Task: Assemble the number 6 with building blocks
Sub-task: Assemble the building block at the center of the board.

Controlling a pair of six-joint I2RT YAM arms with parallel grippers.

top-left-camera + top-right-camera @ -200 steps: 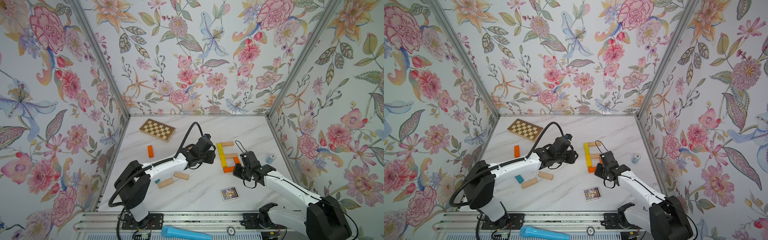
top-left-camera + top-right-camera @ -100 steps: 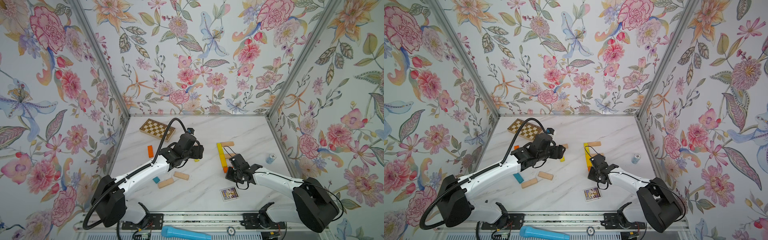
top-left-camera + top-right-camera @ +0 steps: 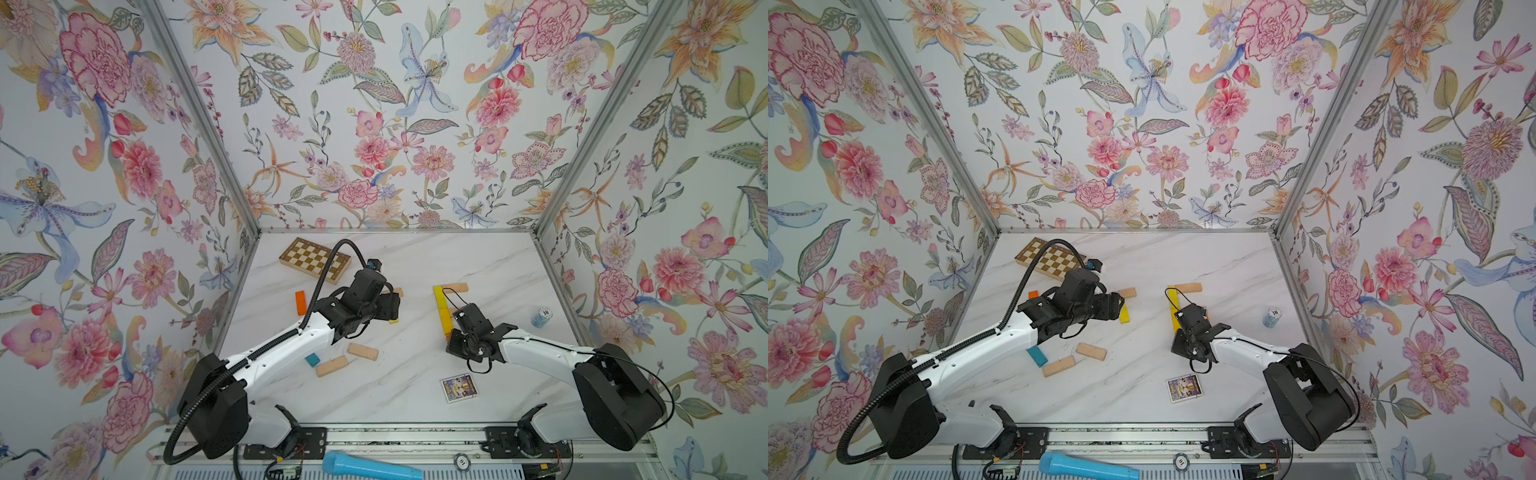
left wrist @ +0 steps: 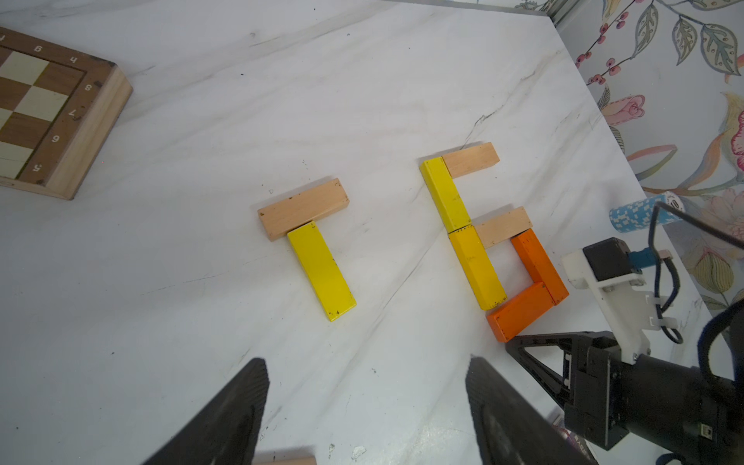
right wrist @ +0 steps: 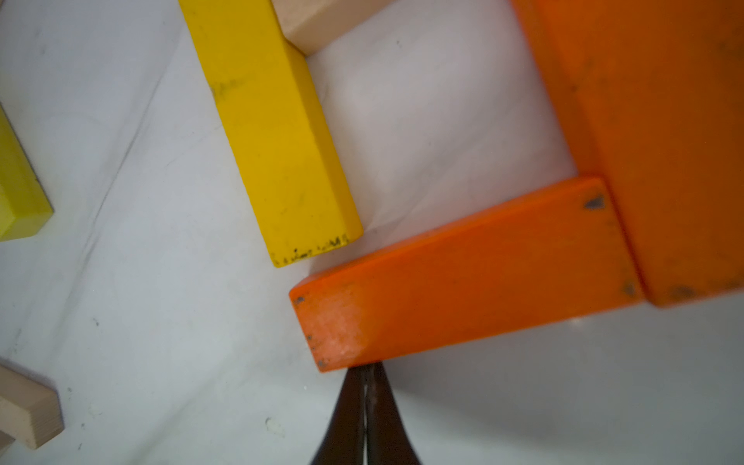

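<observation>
The number 6 lies flat on the white marble-patterned counter, on the right arm's side. It is built of six short wooden planks set end to end: a plain beige plank as the top stroke, a lemon-yellow plank and a deeper yellow plank as the spine, a second beige plank as the middle bar, an orange upright plank closing the loop, and an orange bottom plank that sits slanted, its free end about flush with the outer edge of the spine's foot. The pieces look light, rigid and smooth-painted, and nothing ties them together, so they will likely skate on the slick counter, and a shove on one will carry into its neighbours. The safest hold is from above, across the narrow width at mid-length; the bottom plank's two long edges are both free there, one facing the hollow of the loop. The right arm's fingers are pressed together with nothing between them, tips apparently touching that plank's outer long edge near its free end, a contact that would pivot it rather than lift it. The left arm's fingers stand wide and empty over bare counter, near a loose beige plank and a loose yellow plank forming a T. Farther out are a brown-and-cream chequered board, a stack of blue-and-white chips and, in a top view, a small picture card.
</observation>
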